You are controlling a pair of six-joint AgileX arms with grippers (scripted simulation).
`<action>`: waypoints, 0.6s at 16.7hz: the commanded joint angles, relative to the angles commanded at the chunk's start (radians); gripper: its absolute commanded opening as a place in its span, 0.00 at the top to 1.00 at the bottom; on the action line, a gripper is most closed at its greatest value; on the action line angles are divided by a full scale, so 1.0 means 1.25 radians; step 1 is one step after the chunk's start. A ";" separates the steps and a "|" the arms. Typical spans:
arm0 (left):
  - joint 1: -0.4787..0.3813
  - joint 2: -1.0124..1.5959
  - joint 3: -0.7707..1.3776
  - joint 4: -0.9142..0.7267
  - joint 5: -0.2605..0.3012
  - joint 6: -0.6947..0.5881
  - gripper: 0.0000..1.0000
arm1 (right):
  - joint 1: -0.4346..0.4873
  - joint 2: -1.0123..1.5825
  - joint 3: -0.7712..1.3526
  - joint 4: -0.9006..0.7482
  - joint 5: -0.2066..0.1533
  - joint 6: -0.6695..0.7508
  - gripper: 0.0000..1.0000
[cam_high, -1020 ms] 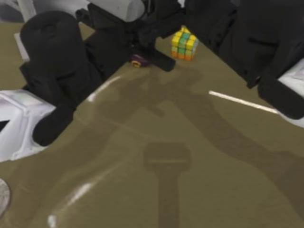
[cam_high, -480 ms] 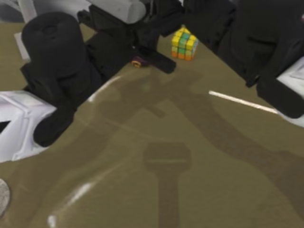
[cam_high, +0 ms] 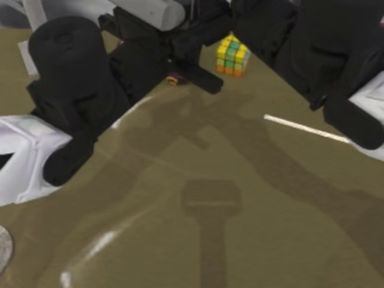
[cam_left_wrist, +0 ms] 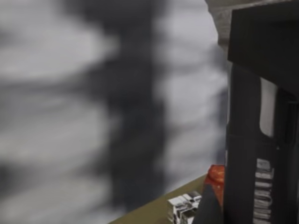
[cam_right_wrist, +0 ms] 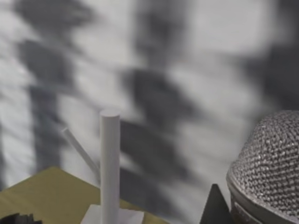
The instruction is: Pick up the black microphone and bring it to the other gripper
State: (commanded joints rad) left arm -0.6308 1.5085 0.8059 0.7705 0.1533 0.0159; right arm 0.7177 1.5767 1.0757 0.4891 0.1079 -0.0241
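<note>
Left gripper (cam_high: 180, 60) sits up near the purple toy car (cam_high: 174, 77), can't tell its grip, colourful puzzle cube (cam_high: 233, 54) to its right, and right beside the right gripper (cam_right_wrist: 215, 205) the black microphone (cam_right_wrist: 266, 168) shows its mesh head, looks clamped on it.

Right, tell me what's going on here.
Both AgileX arms reach to the far edge of the olive table in the top view. The black microphone with the grey mesh head sits right by the right wrist camera, so the right claw seems to carry it. The left claw hangs close by, near the multicoloured puzzle cube and the small purple toy car. Handover not visibly done.
</note>
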 joint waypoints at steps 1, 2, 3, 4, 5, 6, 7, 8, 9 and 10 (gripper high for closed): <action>0.000 0.000 0.000 0.000 0.000 0.000 1.00 | 0.000 0.000 0.000 0.000 0.000 0.000 1.00; 0.000 0.000 0.000 0.000 0.000 0.000 1.00 | 0.000 0.000 0.000 0.000 0.000 0.000 1.00; 0.000 0.000 0.000 0.000 0.000 0.000 1.00 | 0.000 0.000 0.000 0.000 0.000 0.000 1.00; 0.000 0.000 0.000 0.000 0.000 0.000 1.00 | 0.000 0.000 0.000 0.000 0.000 0.000 1.00; 0.000 0.000 0.000 0.000 0.000 0.000 1.00 | 0.000 0.000 0.000 0.000 0.000 0.000 1.00; 0.000 0.000 0.000 0.000 0.000 0.000 1.00 | 0.000 0.000 0.000 0.000 0.000 0.000 1.00; 0.000 0.000 0.000 0.000 0.000 0.000 1.00 | 0.000 0.000 0.000 0.000 0.000 0.000 1.00; 0.000 0.000 0.000 0.000 0.000 0.000 1.00 | 0.000 0.000 0.000 0.000 0.000 0.000 1.00; 0.000 0.000 0.000 0.000 0.000 0.000 0.92 | 0.000 0.000 0.000 0.000 0.000 0.000 1.00; 0.000 0.000 0.000 0.000 0.000 0.000 0.85 | 0.000 0.000 0.000 0.000 0.000 0.000 1.00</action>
State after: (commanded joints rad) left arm -0.6308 1.5085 0.8059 0.7705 0.1533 0.0159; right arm 0.7177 1.5767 1.0757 0.4891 0.1079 -0.0241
